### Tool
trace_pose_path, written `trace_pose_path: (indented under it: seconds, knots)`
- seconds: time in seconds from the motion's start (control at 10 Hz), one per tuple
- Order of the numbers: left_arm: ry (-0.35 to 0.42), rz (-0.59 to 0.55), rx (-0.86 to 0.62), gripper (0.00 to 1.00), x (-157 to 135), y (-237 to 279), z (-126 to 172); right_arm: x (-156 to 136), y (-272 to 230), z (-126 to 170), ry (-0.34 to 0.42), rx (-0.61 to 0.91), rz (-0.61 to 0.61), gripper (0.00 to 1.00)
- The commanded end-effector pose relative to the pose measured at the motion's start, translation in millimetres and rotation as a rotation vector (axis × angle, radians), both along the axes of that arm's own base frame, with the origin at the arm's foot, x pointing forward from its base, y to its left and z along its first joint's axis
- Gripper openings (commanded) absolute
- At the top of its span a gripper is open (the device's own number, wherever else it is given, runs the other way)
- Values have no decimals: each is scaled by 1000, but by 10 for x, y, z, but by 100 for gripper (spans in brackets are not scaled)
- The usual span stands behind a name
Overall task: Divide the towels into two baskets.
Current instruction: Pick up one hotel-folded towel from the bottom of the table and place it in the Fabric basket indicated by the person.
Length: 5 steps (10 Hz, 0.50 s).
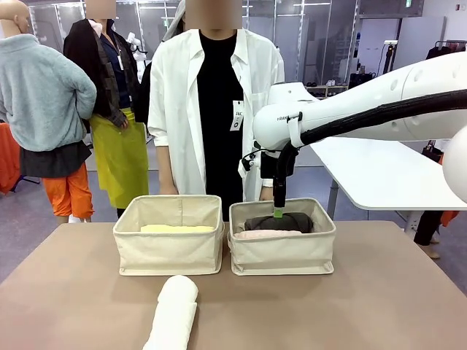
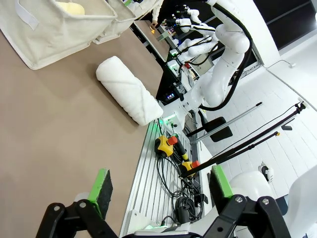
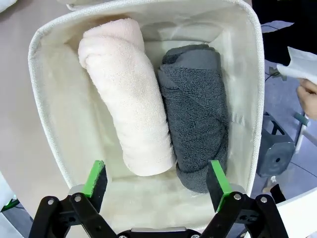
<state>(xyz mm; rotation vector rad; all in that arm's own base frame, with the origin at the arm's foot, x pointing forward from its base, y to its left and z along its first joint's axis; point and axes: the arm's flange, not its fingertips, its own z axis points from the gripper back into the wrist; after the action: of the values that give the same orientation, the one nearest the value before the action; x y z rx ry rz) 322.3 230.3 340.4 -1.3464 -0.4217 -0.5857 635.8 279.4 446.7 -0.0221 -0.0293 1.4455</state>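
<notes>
Two cream canvas baskets stand side by side mid-table. The left basket (image 1: 168, 251) holds a pale yellow towel (image 1: 177, 228). In the right basket (image 1: 283, 255) a pale pink towel (image 3: 126, 94) and a dark grey towel (image 3: 195, 114) lie side by side. My right gripper (image 3: 156, 181) hangs open just over that basket, nothing between its green pads; from the front it (image 1: 278, 213) dips over the grey towel (image 1: 281, 222). A white towel (image 1: 174, 313) lies on the table before the baskets. My left gripper (image 2: 161, 186) is open and empty, off the table's near edge, with the white towel (image 2: 129, 89) ahead of it.
A person in a white shirt (image 1: 211, 102) stands right behind the baskets, one hand (image 3: 307, 94) near the right basket's far side. The brown table (image 1: 365, 306) has bare room around the baskets. Cables and emergency-stop boxes (image 2: 171, 148) lie below the table's near edge.
</notes>
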Motion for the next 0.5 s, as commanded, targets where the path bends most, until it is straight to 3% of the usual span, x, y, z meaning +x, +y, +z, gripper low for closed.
trace_pose_path:
  seconds: [0.0,0.2,0.3,0.4]
  knots:
    - [-15,0,-9,100,-43,2,24,-1,2,0,1,2,-1,100]
    - [-15,0,-9,100,-43,2,24,0,1,0,0,0,0,100]
    - [-15,0,-9,100,-43,2,24,-130,-124,304,-33,52,-27,100]
    - [-15,0,-9,100,-43,2,24,-316,-299,531,8,90,-51,100]
